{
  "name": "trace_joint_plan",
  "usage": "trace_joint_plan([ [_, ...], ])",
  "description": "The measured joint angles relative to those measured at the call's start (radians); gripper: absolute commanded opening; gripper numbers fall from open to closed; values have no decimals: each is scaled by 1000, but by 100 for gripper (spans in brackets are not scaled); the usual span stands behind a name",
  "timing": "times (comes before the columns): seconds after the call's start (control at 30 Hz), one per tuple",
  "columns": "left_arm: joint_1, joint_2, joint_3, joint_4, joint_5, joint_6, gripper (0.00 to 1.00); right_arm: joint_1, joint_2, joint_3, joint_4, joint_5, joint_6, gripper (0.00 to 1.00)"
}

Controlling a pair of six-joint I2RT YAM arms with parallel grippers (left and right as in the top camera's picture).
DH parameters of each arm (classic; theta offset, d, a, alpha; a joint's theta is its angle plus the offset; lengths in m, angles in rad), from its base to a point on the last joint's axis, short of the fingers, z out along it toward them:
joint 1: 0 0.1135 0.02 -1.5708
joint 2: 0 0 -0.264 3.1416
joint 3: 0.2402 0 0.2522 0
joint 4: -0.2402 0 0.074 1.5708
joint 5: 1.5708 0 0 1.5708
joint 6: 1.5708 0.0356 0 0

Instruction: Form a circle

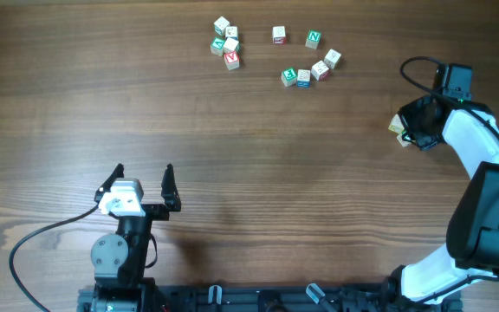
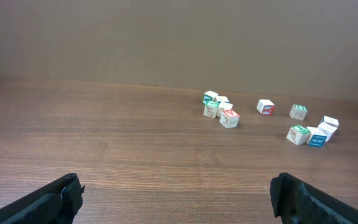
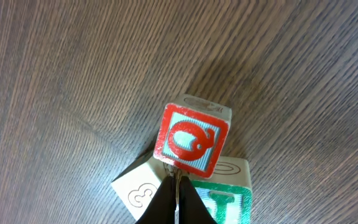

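Observation:
Small lettered cubes lie at the table's far side: a cluster (image 1: 225, 43), a single red-marked cube (image 1: 279, 34), a green N cube (image 1: 314, 38) and a curved row (image 1: 310, 71). The left wrist view shows them as a left cluster (image 2: 219, 109) and a right group (image 2: 312, 132). My right gripper (image 3: 177, 182) is shut, its tips pressed among three cubes: a red-faced one (image 3: 191, 140), one marked 3 (image 3: 138, 191) and a green one (image 3: 232, 202). In the overhead view these cubes (image 1: 397, 126) peek out beside that gripper (image 1: 410, 130). My left gripper (image 1: 143, 186) stands open, far from all cubes.
The brown wooden table (image 1: 275, 173) runs under everything. The right arm's white body (image 1: 475, 147) and its black cable (image 1: 418, 74) stand along the right edge. The left arm's base (image 1: 115, 256) sits at the near edge.

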Motion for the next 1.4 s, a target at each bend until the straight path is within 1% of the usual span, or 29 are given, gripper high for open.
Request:
trace_joint_plan([
  [0.63,0,0,0,0,0,0,100,0,-1,2,-35,5,1,4],
  [0.9,0,0,0,0,0,0,100,1,-4,5,-80,38,43,4],
  [1.07,0,0,0,0,0,0,100,1,-4,7,-95,54,118,4],
  [1.27,0,0,0,0,0,0,100,1,-6,11,-133,72,339,5],
  [1.4,0,0,0,0,0,0,100,1,-6,12,-136,76,438,4],
])
